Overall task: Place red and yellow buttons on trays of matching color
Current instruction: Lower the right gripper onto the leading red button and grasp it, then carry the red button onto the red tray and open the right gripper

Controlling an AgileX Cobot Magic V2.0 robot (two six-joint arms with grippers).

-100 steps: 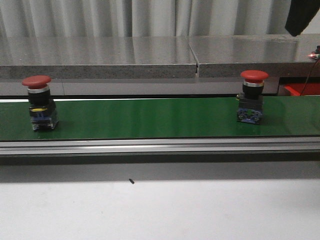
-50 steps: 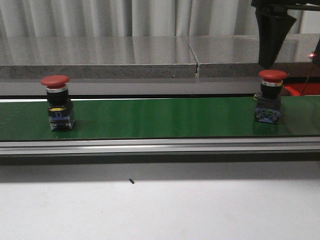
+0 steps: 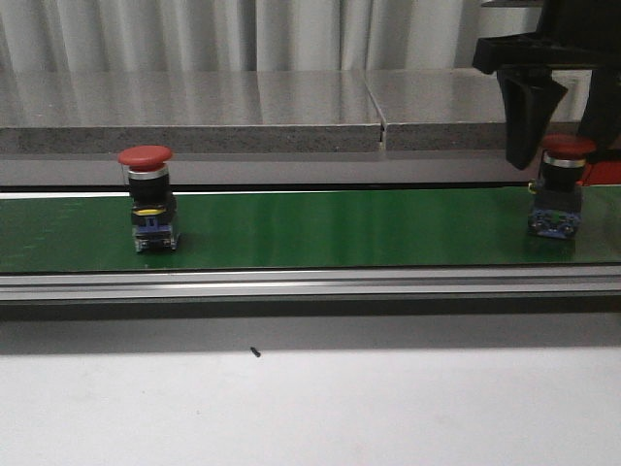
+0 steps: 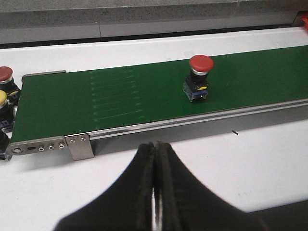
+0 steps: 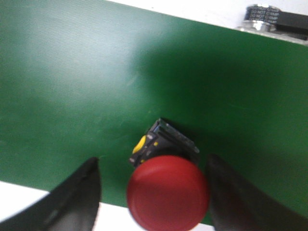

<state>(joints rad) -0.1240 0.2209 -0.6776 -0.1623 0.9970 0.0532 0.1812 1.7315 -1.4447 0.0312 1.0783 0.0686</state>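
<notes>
Both red buttons [image 3: 147, 199] [image 3: 558, 190] shifted right; right tool [image 5: 154, 192] descended

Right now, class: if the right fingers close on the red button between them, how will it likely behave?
The red button looks rigid, so it should not deform. Its wide cap over a narrower body suggests it may tip if pushed high. The smooth, rounded cap could slip between the fingers.
</notes>
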